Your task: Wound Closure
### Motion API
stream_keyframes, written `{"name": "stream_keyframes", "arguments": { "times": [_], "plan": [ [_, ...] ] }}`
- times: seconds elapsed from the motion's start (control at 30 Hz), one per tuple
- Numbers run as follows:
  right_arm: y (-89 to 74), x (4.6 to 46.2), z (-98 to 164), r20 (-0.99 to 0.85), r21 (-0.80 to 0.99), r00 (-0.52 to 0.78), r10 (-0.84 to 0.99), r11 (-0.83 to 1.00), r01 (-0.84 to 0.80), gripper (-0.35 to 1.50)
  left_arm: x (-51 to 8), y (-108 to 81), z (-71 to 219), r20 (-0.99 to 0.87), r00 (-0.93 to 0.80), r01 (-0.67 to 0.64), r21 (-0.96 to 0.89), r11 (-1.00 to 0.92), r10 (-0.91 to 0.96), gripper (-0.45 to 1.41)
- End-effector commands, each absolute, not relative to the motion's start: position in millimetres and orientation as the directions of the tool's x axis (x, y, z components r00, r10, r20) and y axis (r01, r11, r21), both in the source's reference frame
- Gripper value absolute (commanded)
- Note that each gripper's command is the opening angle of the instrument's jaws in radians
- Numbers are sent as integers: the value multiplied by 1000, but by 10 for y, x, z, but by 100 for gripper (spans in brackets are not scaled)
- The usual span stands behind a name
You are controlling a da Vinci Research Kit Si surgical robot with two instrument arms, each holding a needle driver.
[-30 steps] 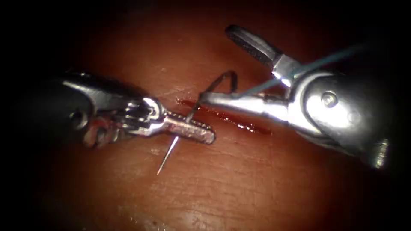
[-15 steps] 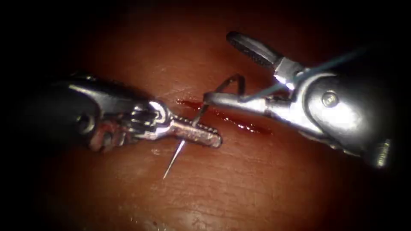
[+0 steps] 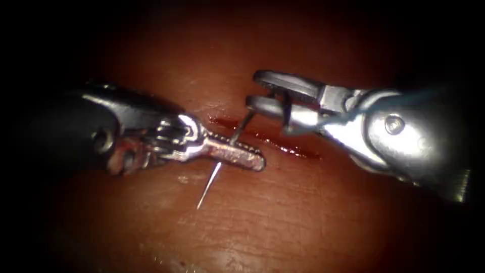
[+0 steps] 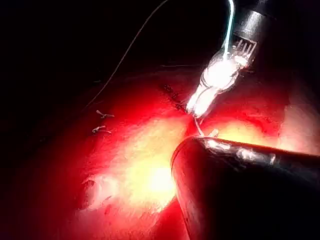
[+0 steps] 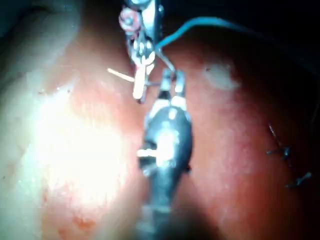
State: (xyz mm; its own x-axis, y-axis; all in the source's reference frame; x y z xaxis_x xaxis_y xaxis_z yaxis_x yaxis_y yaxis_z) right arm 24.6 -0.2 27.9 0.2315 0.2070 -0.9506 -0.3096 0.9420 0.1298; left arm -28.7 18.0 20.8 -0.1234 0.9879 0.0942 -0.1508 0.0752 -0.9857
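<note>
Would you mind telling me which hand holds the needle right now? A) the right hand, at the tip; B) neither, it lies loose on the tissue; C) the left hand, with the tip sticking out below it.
C: the left hand is shut on the needle, whose bright tip pokes out below it over the tissue.

Two pairs of short cut ends of thread [image 4: 102, 115] lie on the tissue [image 4: 140, 165], one just beside the other. Red fluid [image 3: 283, 146] makes a thin, slanted line.
</note>
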Motion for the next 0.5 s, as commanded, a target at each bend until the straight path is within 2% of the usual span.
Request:
{"name": "stream_keyframes", "arguments": {
  "times": [0.03, 0.1, 0.13, 0.17, 0.23, 0.27, 0.5],
  "plan": [
    [1, 252, 285, -951, 122, 235, 200, 944, -307, -35, -295, 186, 214, 65, -110, -155, -987, 47, 992, -42],
    [2, 251, 287, -949, 123, 243, 202, 945, -304, -35, -296, 188, 214, -30, -107, -166, -985, -48, 994, 61],
    [3, 250, 289, -948, 118, 250, 198, 946, -301, -35, -296, 190, 216, -83, -112, -187, -977, -103, 990, 106],
    [3, 249, 290, -948, 118, 250, 197, 946, -301, -35, -294, 191, 217, -117, -118, -206, -968, -140, 986, 118],
    [5, 249, 292, -947, 107, 260, 188, 949, -296, -35, -289, 192, 218, -192, -130, -231, -948, -219, 973, 123],
    [10, 247, 298, -944, 72, 291, 155, 958, -278, -35, -274, 193, 221, -290, -187, -264, -905, -333, 938, 123],
    [26, 241, 310, -930, 2, 358, 86, 973, -229, -35, -252, 191, 235, -405, -326, -297, -814, -499, 854, 121]
  ]
}}
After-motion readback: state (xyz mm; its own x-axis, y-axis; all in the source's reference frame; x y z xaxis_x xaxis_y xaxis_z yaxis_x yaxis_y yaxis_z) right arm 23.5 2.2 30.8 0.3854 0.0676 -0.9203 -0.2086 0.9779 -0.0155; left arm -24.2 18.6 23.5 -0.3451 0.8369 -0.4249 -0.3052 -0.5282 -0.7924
